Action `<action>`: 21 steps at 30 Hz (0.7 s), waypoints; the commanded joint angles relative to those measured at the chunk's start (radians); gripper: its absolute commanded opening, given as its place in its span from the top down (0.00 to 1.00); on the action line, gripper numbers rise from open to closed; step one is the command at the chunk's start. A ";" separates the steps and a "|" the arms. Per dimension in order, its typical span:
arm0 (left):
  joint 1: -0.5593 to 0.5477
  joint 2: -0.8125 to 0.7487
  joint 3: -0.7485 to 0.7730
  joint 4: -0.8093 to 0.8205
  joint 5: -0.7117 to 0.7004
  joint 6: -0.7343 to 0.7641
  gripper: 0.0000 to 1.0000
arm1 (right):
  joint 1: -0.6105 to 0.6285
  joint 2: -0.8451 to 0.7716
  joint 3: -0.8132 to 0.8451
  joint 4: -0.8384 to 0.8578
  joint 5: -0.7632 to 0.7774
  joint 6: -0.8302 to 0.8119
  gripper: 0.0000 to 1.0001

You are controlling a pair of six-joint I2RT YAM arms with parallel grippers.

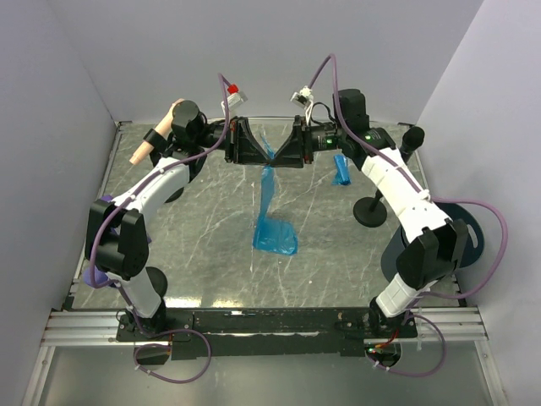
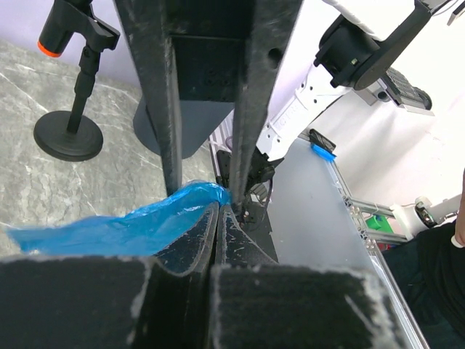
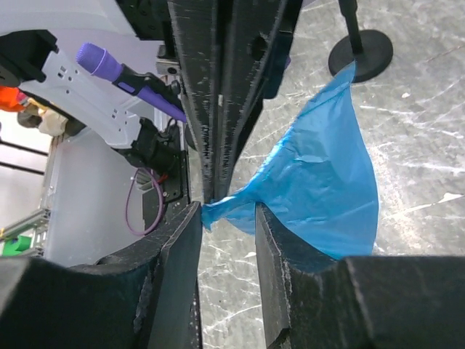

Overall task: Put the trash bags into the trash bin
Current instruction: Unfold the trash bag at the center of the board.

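The bag (image 1: 274, 233) hangs as a long blue strip from the upper centre of the overhead frame, where the two arms meet tip to tip, and its lower end pools on the table at mid-frame. The left gripper (image 2: 220, 214) has its jaws pressed together on a bunched corner of the film. The right gripper (image 3: 227, 218) faces it with jaws spread, and the corner's tip pokes into the gap without being gripped. A roll (image 1: 341, 169) of the same blue lies on the table just right of the meeting point. The bin (image 1: 473, 241) sits at the right edge, well apart from both.

One small pinch carries the whole bag, so the slick film could slide out under its own weight. If the right jaws close here, they could catch the left fingers (image 3: 218, 109) instead of the film. The trailing end could also snag on the stand base (image 1: 372, 211), which lies between bag and bin.

The right arm covers most of the bin, and its mouth is only partly visible. How much film sits inside the pinch is hidden. Whether the roll is tightly wound is too small to tell.
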 commanded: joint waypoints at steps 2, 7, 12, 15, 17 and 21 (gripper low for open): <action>-0.007 -0.049 0.015 0.046 0.022 0.006 0.97 | 0.011 0.006 0.034 0.071 -0.069 0.036 0.65; -0.009 -0.044 0.014 0.056 0.026 -0.002 0.99 | 0.008 0.001 0.008 0.134 -0.118 0.087 0.93; -0.003 -0.050 0.021 0.005 0.023 0.035 0.99 | -0.021 -0.013 -0.005 0.150 -0.138 0.116 1.00; 0.005 -0.057 0.029 -0.049 0.022 0.073 0.99 | -0.053 -0.031 -0.036 0.165 -0.145 0.146 1.00; 0.006 -0.058 0.025 -0.057 0.023 0.079 0.99 | -0.067 -0.046 -0.055 0.156 -0.140 0.136 1.00; 0.006 -0.052 0.014 0.005 0.028 0.029 0.99 | -0.073 -0.065 -0.085 0.154 -0.140 0.139 1.00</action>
